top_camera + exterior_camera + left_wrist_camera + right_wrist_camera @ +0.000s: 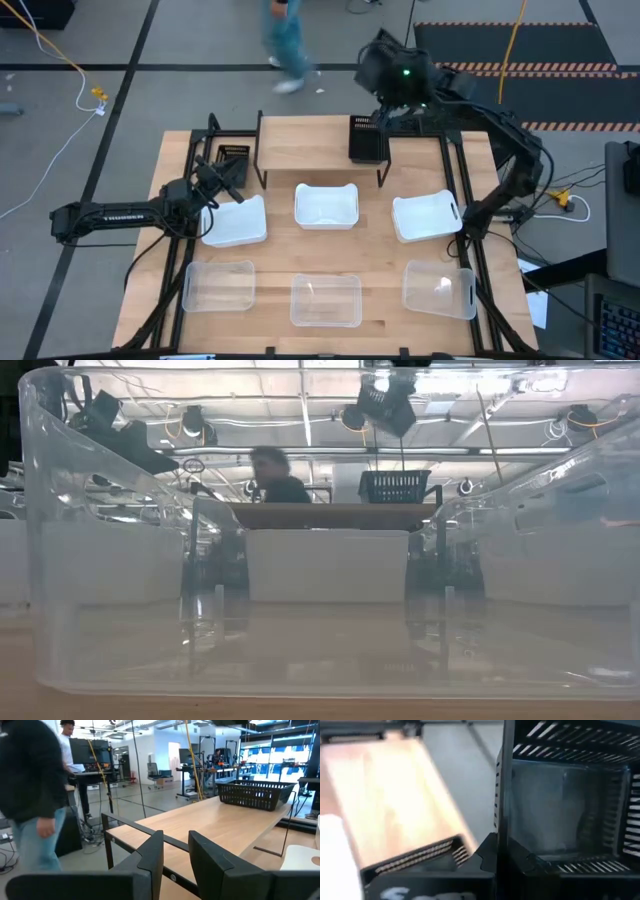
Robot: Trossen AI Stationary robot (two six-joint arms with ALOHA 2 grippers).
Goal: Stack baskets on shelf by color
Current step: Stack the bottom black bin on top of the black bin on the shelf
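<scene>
Black baskets [367, 139]: one on shelf [310, 143] right end, another held above it by right gripper [385, 117]
Left gripper [222, 181]: narrow, empty, near table's left edge
Remaining: white, clear baskets untouched

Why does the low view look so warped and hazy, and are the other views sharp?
Low view: the camera looks through a clear basket whose curved walls bend and reflect the ceiling lights. Right wrist view: blurred, the black basket soft and close. High view: evenly lit, though a person is motion-smeared. Left wrist view: fairly sharp.
</scene>
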